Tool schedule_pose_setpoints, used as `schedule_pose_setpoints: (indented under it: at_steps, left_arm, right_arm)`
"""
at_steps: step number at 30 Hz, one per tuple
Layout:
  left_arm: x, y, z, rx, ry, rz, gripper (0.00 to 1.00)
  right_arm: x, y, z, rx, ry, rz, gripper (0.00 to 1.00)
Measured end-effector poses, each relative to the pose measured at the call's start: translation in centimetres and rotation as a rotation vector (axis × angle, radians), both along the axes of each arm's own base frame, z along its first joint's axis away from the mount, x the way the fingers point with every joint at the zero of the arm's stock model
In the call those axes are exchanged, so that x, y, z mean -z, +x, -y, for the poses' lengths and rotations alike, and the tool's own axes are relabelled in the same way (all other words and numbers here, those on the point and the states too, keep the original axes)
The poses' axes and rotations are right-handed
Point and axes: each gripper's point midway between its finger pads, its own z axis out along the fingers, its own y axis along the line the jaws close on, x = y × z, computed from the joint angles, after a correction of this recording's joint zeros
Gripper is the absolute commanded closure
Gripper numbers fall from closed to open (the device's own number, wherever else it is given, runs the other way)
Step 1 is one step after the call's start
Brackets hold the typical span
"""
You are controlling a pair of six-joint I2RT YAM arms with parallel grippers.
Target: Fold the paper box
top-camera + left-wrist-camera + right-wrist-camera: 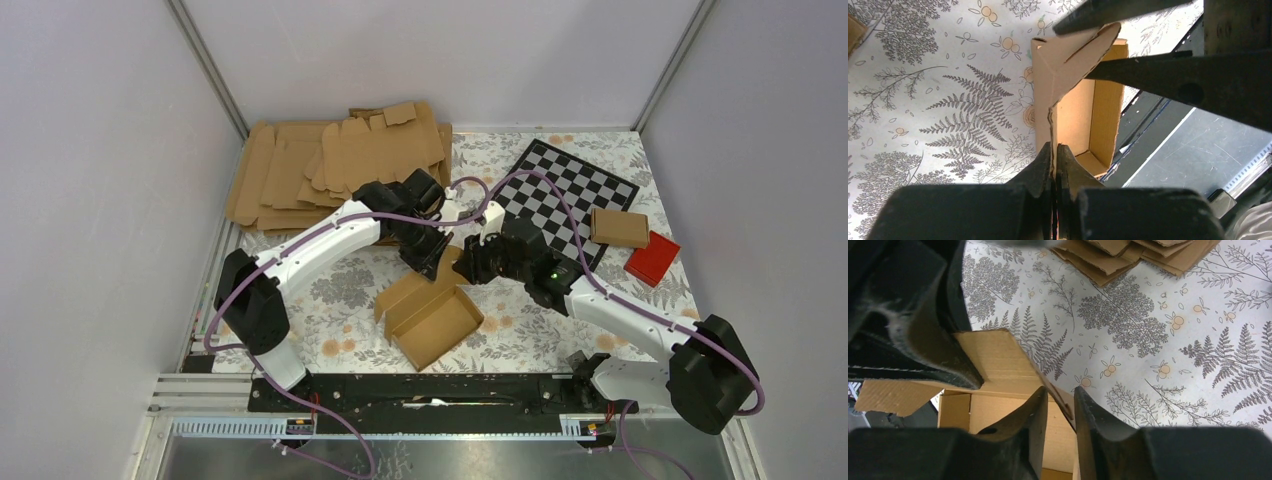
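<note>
The paper box (432, 312) is a brown cardboard tray, half formed, with its walls up and a long flap raised at the far side. It sits on the fern-print cloth in the middle. My left gripper (428, 256) reaches down from the far left and pinches that flap. In the left wrist view this gripper (1054, 146) is shut on the flap's thin edge, with the open tray (1088, 115) beyond. My right gripper (472, 266) meets it from the right. In the right wrist view its jaws (1060, 390) straddle a slanted flap edge (998, 357) with a gap left on one side.
A thick stack of flat brown card sheets (330, 170) lies at the back left. A checkerboard (575, 190), a small closed carton (618, 227) and a red block (652, 258) sit at the right. The black base rail (430, 392) runs along the near edge.
</note>
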Motion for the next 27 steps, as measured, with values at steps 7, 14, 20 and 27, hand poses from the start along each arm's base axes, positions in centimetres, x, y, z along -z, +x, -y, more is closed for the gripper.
schedule_pose_setpoints:
  at_steps: [7,14,20,27]
  left_arm:
    - [-0.1,1.1,0.6,-0.010,0.004,0.016,0.89]
    - [-0.3,2.3,1.1,-0.045,-0.002,0.055,0.38]
    - [-1.6,5.0,-0.7,-0.208,-0.040,0.168,0.20]
    - [-5.3,7.8,-8.2,-0.503,-0.125,0.296,0.21]
  right_arm:
    - [-0.3,-0.4,-0.1,-0.006,0.001,-0.034,0.97]
    - [0.5,0.0,1.6,0.097,-0.063,-0.078,1.00]
    - [-0.7,1.3,4.4,0.253,-0.100,0.001,1.00]
    - [-2.2,2.5,7.0,0.390,-0.122,0.084,1.00]
